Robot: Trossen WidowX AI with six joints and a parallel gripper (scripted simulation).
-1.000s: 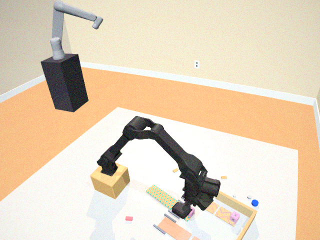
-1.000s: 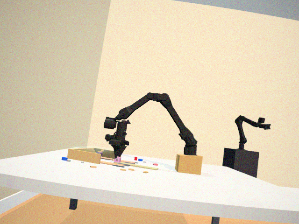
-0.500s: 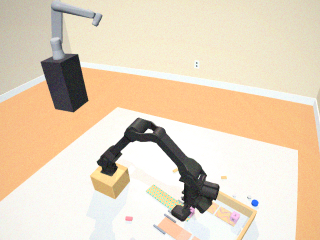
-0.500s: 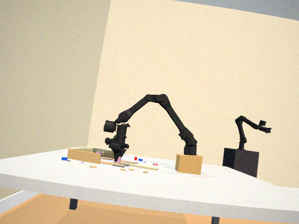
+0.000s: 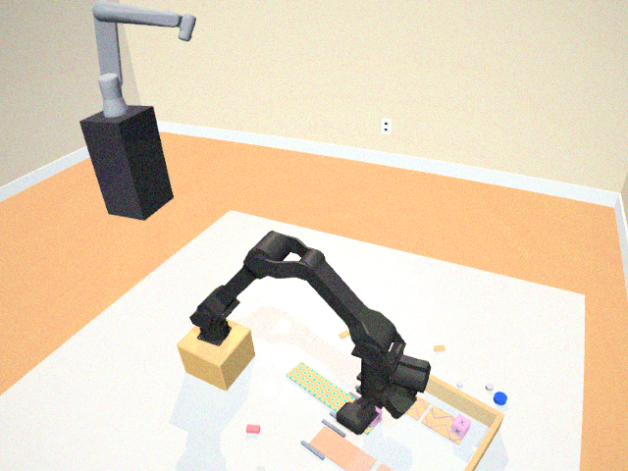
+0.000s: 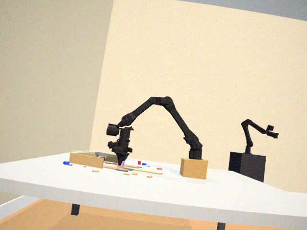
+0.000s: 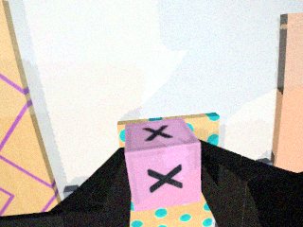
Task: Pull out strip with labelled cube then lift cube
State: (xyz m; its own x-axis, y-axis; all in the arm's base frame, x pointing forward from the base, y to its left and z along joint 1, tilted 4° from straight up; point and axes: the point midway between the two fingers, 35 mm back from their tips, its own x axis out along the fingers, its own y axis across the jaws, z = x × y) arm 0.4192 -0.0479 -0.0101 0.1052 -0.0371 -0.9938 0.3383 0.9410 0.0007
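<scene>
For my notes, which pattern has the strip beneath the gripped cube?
Teal dots on yellow-orange; wrist view.

In the top view, the arm's black wrist covers most of the pink cube (image 5: 377, 416) (image 6: 122, 163) (image 7: 164, 177) and part of the dotted strip (image 5: 319, 386) (image 7: 170, 217). The near edge of that picture cuts off the plain orange strip (image 5: 340, 447) and the wooden tray (image 5: 464, 397). From the side, the cube's marks are too small to read. In the wrist view, the fingers run out of frame, and the zigzag strip (image 7: 19, 142) is cut off at left.
</scene>
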